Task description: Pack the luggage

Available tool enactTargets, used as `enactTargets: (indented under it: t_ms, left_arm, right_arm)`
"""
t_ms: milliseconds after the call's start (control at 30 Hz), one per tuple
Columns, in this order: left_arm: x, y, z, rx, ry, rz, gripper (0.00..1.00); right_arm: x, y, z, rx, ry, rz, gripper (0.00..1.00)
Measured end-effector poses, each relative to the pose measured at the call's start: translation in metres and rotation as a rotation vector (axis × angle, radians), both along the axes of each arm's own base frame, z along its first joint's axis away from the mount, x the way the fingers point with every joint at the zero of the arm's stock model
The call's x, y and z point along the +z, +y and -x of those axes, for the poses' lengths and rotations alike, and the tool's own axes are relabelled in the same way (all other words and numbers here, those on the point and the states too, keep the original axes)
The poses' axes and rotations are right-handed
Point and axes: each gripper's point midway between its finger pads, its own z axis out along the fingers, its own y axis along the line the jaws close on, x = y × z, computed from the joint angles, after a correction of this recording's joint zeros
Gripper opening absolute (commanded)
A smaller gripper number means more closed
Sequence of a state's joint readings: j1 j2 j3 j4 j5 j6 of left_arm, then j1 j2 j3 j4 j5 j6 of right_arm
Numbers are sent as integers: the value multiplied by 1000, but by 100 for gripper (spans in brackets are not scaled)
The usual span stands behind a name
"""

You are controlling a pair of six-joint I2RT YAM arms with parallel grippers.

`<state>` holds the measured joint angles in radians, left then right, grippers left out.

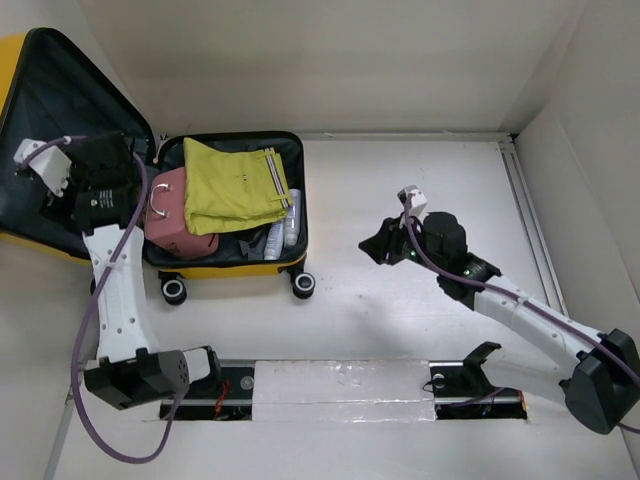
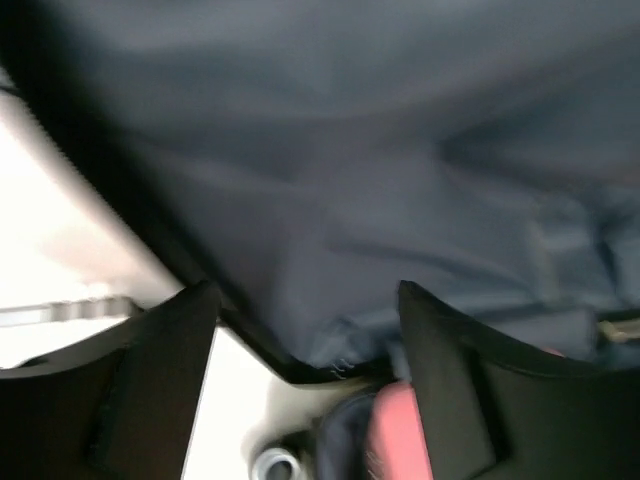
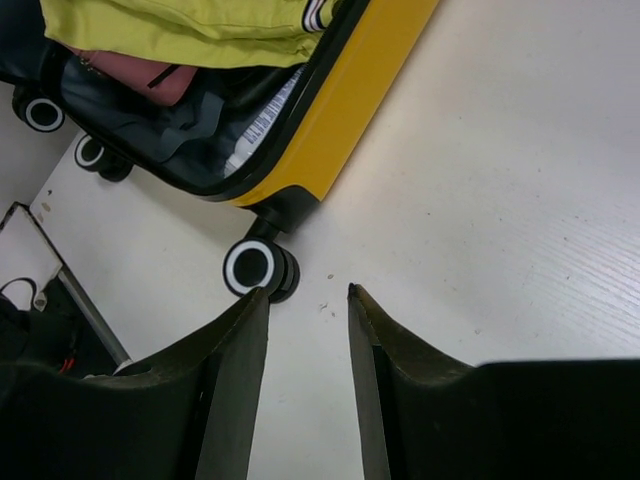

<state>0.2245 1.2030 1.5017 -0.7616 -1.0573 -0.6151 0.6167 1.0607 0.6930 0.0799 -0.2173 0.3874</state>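
The yellow luggage (image 1: 230, 268) lies open at the back left, its lid (image 1: 70, 100) raised and showing dark lining. Inside lie a pink case (image 1: 175, 215), a folded yellow-green cloth (image 1: 235, 185) and bottles (image 1: 285, 225). My left gripper (image 1: 125, 160) is open and close to the lid's lower edge. In the left wrist view the lining (image 2: 350, 150) fills the frame beyond the gripper (image 2: 305, 290), with the pink case (image 2: 400, 430) below. My right gripper (image 1: 375, 245) is open and empty over the table, right of the luggage. In the right wrist view the gripper (image 3: 308, 290) is near a wheel (image 3: 252, 265) and the yellow wall (image 3: 340, 110).
Black spinner wheels (image 1: 175, 290) (image 1: 303, 283) stick out at the luggage's near side. A metal strip (image 1: 340, 385) runs between the arm bases. A rail (image 1: 525, 200) lines the table's right edge, and white walls close in behind and to the right.
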Motion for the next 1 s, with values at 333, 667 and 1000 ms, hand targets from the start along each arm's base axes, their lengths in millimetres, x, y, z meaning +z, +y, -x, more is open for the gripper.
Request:
enactTargets:
  t_ms: [333, 667, 1000]
  left_arm:
    - [223, -165, -80, -607, -513, -81, 71]
    - [175, -85, 59, -337, -387, -184, 81]
    - [286, -170, -57, -526, -569, -179, 89]
  right_arm:
    - [-9, 5, -1, 11, 26, 17, 43]
    - [-5, 6, 0, 18, 18, 10, 45]
    - [-5, 20, 12, 82, 26, 10, 45]
